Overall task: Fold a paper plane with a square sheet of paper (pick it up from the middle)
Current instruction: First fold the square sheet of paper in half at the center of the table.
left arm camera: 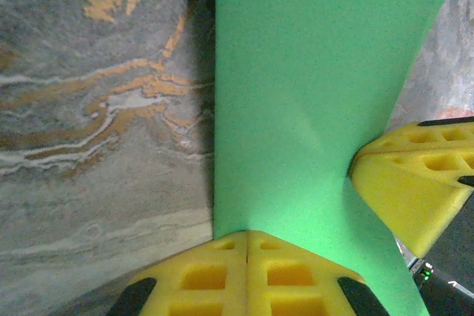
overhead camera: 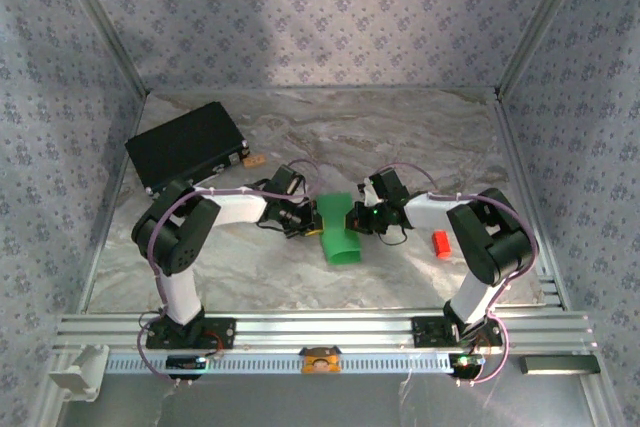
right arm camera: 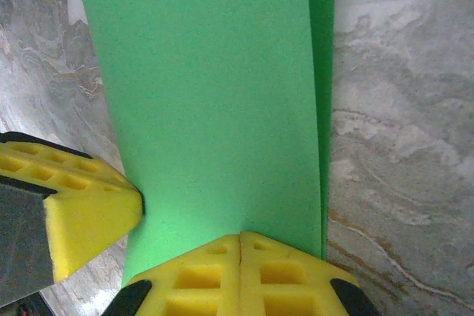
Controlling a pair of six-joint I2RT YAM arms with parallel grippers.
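The square sheet of paper (overhead camera: 338, 230) is bright green and bowed between my two grippers at the middle of the table. My left gripper (overhead camera: 313, 219) is shut on its left side and my right gripper (overhead camera: 362, 217) is shut on its right side. In the left wrist view the yellow jaws (left arm camera: 246, 233) meet tip to tip on the sheet (left arm camera: 311, 94), with the right gripper's fingers (left arm camera: 415, 175) pressing its far edge. In the right wrist view the closed jaws (right arm camera: 241, 234) pinch the sheet (right arm camera: 215, 94). A darker second layer (right arm camera: 323, 72) shows along its right edge.
A black rectangular case (overhead camera: 185, 145) lies at the back left, with a small orange piece (overhead camera: 254, 160) beside it. A small red block (overhead camera: 440, 243) sits on the marbled tabletop (overhead camera: 420, 137) inside the bend of the right arm. Patterned walls close in the sides and back.
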